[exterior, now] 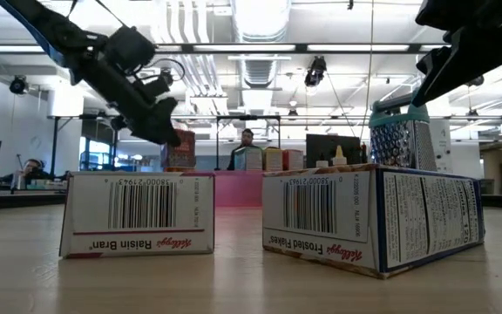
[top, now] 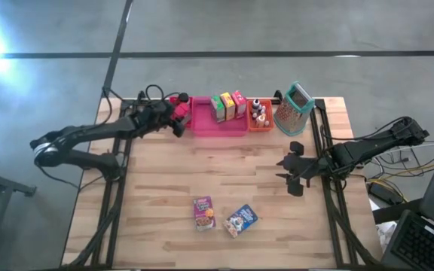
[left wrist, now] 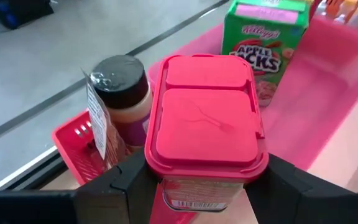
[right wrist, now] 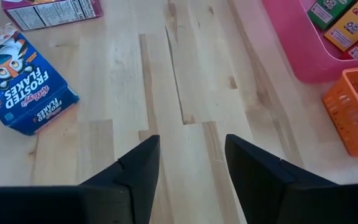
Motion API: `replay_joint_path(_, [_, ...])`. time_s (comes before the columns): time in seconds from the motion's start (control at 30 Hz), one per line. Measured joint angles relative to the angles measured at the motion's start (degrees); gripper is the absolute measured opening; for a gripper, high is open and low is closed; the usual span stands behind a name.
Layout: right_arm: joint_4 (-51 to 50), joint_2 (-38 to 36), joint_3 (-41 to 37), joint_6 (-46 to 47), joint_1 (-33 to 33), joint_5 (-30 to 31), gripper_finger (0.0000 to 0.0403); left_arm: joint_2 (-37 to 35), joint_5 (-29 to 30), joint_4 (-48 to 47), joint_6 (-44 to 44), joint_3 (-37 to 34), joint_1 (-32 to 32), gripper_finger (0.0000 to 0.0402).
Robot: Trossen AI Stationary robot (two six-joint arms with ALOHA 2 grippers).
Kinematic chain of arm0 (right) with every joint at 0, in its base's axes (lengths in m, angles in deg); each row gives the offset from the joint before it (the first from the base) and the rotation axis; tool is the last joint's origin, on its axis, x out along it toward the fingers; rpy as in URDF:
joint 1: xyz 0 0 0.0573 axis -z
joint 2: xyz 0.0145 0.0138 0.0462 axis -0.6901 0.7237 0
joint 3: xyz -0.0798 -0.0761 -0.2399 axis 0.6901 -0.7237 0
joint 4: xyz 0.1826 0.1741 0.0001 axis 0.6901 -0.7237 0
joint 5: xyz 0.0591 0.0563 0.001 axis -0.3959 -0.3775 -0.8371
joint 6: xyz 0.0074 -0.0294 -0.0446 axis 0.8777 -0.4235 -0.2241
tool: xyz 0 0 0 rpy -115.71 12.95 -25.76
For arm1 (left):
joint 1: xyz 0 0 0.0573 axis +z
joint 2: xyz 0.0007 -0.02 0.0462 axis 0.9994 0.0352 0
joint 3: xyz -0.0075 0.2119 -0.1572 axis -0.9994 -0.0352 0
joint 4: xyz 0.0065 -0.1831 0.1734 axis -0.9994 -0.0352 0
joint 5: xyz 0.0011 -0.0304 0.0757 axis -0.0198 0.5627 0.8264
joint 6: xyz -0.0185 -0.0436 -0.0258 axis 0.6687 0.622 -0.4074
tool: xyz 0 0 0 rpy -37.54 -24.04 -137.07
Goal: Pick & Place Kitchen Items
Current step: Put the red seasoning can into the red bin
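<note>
At the table's far left corner, the left gripper (left wrist: 201, 186) clasps a red-lidded container (left wrist: 204, 127) over the red basket (left wrist: 73, 140).
Right gripper (right wrist: 191, 168) hangs empty, fingers apart; Frosted Flakes box (right wrist: 23, 78) lies on the wood.

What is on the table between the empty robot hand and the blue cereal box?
Nothing: the right wrist view shows only bare wood between the right tool and the Frosted Flakes box.

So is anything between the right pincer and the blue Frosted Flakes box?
Nothing visible: bare wooden table lies between the open right pincer and the blue cardboard Frosted Flakes box, which lies flat beside the purple Raisin Bran box.
</note>
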Motion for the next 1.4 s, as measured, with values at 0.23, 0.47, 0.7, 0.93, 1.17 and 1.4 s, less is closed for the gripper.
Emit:
replay_joint_path(0.23, [0.1, 0.0, 0.0, -0.2, 0.0, 0.0, 0.0156, 4.6, -0.2, 2.1, -0.3, 0.0, 1.9, 0.0213])
replay_joint_path(0.47, [0.0, 0.0, 0.0, -0.3, 0.0, 0.1, 0.0136, 5.4, -0.4, 5.5, -0.5, 0.1, 2.2, 0.0213])
replay_joint_path(0.7, [0.1, 0.0, 0.0, -1.3, 0.0, 0.2, 0.0115, 6.3, -0.3, 4.7, -0.8, -0.2, 3.2, 0.0213])
replay_joint_path(0.93, [0.2, 0.0, 0.0, -1.3, 0.0, 0.2, 0.0095, 9.6, 0.0, 5.3, -0.8, -0.3, 3.3, 0.0213])
replay_joint_path(1.17, [0.3, 0.0, 0.0, -1.3, 0.0, 0.3, 0.0073, 14.5, 0.0, 7.3, -0.5, -0.3, 3.3, 0.0213])
replay_joint_path(1.4, [0.3, 0.0, 0.0, -1.3, 0.0, 0.3, 0.0058, 16.6, 0.1, 7.6, -0.1, 0.2, 3.3, 0.0219])
